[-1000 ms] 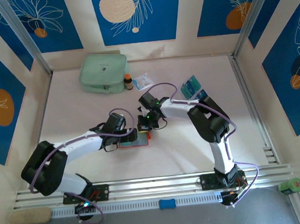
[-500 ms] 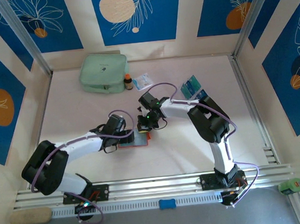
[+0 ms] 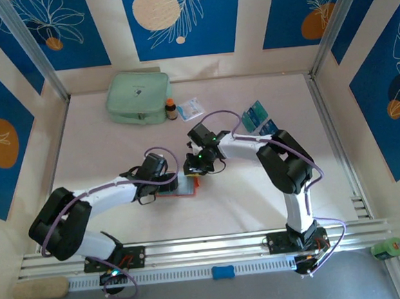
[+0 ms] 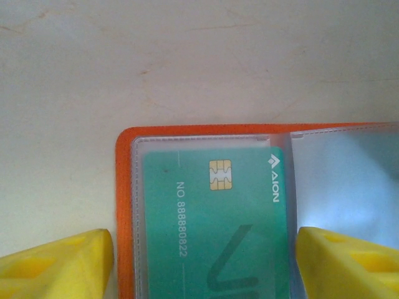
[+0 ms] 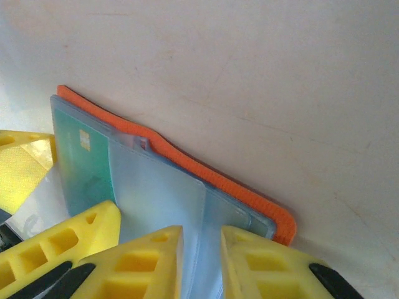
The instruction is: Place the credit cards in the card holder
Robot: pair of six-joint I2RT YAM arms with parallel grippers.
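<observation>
Right arm's elbow has swung slightly outward since a second ago, and the left pincer now covers slightly less of the card holder. Card holder lies open flat at mid-bench, both pincers meeting over it. Left wrist view: left pincer stands wide open, one yellow fingertip just outside the orange edge and the other on the neighbouring clear pocket. A teal card with a gold chip sits inside the clear pocket between them. Right wrist view: right pincer has its jaws parted only a little, low over the clear sleeves, with nothing seen clamped between them. Orange rim of the holder curls up along its far side. More credit cards, teal and blue, lie well apart at the far right. Mint pouch, a small bottle and a paper packet sit at the back.
</observation>
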